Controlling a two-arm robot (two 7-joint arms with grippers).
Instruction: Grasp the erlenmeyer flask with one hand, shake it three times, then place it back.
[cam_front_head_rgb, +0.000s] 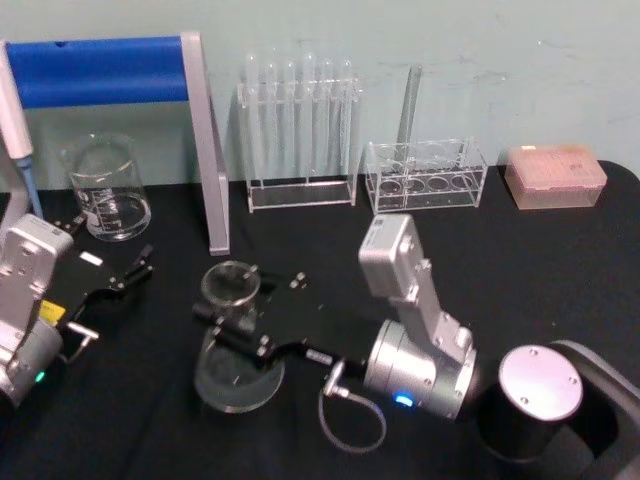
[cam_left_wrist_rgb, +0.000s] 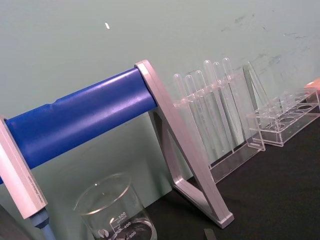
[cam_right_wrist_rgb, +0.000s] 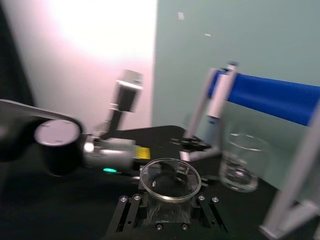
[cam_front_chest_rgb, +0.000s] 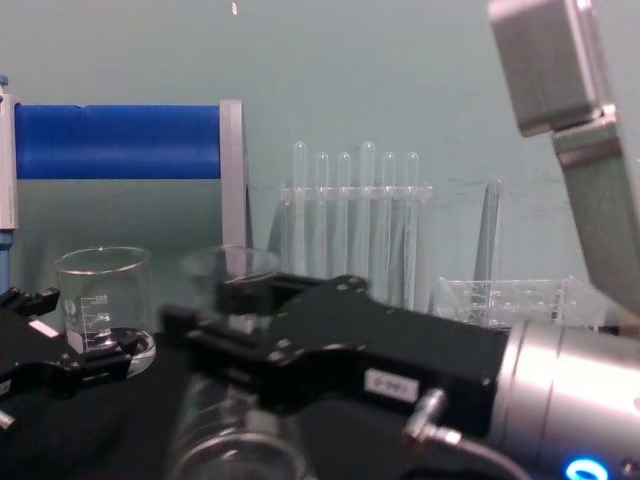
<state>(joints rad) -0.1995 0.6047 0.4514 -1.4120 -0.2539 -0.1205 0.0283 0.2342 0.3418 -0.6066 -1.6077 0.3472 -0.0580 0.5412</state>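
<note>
Far left: the left gripper (cam_front_head_rgb: 112, 292) sits parked low over the black table (cam_front_head_rgb: 560, 260), fingers spread and empty, just in front of the squat beaker (cam_front_head_rgb: 108, 190). Behind it stands the blue roller stand (cam_front_head_rgb: 100, 70).

Centre-left: the erlenmeyer flask (cam_front_head_rgb: 236, 350) is upright, in front of the stand's foot and well apart from the beaker. The right gripper (cam_front_head_rgb: 243, 312) reaches in from the right at neck height, one finger either side of the narrow neck just under the flared rim. We read the fingers as closed on the glass. We cannot tell whether the base rests on the table or is lifted off it.

Handling, as we judge it: thin clear glass, rigid, slick and breakable, and probably light, as we make out no liquid in it. The neck is the sensible hold, since the flare above stops it slipping down. We expect a firm but not crushing squeeze, and short shakes.

Right: the test-tube rack (cam_front_head_rgb: 300, 130) stands at the wall, clear of the work.
</note>
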